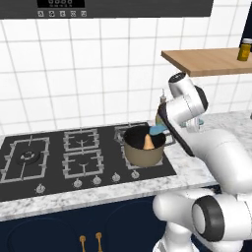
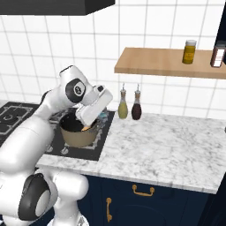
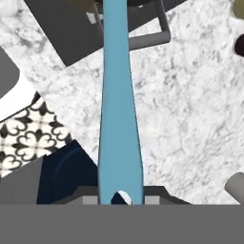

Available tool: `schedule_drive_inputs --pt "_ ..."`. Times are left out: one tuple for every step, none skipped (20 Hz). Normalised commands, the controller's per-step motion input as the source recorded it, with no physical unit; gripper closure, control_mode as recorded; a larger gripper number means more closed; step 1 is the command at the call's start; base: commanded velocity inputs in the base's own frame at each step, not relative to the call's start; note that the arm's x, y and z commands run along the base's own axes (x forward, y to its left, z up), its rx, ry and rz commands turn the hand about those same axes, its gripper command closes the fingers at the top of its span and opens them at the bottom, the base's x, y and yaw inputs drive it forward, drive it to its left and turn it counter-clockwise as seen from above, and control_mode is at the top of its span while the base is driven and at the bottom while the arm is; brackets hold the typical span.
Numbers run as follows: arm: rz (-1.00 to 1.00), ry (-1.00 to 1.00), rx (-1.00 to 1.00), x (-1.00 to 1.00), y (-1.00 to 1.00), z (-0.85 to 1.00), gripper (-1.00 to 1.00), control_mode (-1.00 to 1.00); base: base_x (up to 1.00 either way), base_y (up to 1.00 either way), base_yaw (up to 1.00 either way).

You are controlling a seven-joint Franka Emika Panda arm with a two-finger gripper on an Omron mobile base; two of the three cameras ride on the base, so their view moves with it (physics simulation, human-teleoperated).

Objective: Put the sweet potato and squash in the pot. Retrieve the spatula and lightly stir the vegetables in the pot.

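Observation:
The tan pot (image 1: 142, 153) (image 2: 78, 137) stands on the front right burner of the stove. My gripper (image 3: 120, 196) is shut on the handle end of the teal spatula (image 3: 119, 95). The spatula (image 1: 157, 129) slants from my hand down over the pot's right rim into the pot. An orange-tan piece (image 1: 148, 142) (image 2: 85, 129) lies inside the pot. I cannot tell whether it is the sweet potato or the squash. My hand hovers just to the right of the pot, above the rim, and hides part of its inside.
The black stove (image 1: 54, 157) stretches left of the pot. A marble counter (image 2: 167, 145) runs to the right. Two bottles (image 2: 122, 107) (image 2: 137, 106) stand by the wall. A wooden shelf (image 2: 163, 62) with a jar (image 2: 190, 51) hangs above.

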Motion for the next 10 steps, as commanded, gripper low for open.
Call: schedule_drive_inputs --pt "0.00 0.18 -0.23 0.06 0.52 0.00 1.00 -1.00 0.00 0.00 0.00" --pt "0.00 0.09 -0.31 0.00 0.58 0.00 1.00 -1.00 0.00 0.00 0.00" --pt "0.00 0.12 -0.36 0.00 0.55 -0.01 1.00 -1.00 0.00 0.00 0.00" --pt "0.00 0.06 -0.39 0.01 0.37 -0.06 1.00 -1.00 0.00 0.00 0.00" --pt "0.00 0.03 -0.41 0.03 0.22 0.00 1.00 -1.00 0.00 0.00 0.00" --pt "0.00 0.00 -0.40 0.04 0.07 0.00 1.00 -1.00 0.00 0.00 0.00" --pt "0.00 0.00 -0.42 0.00 0.03 0.00 1.00 -1.00 0.00 0.00 0.00" --pt "0.00 0.00 -0.41 0.00 0.00 0.00 1.00 -1.00 0.00 0.00 0.00" --pt "0.00 0.00 -0.41 0.00 0.00 0.00 1.00 -1.00 0.00 0.00 0.00" --pt "0.00 0.00 -0.39 0.00 0.00 0.00 1.00 -1.00 0.00 0.00 0.00"
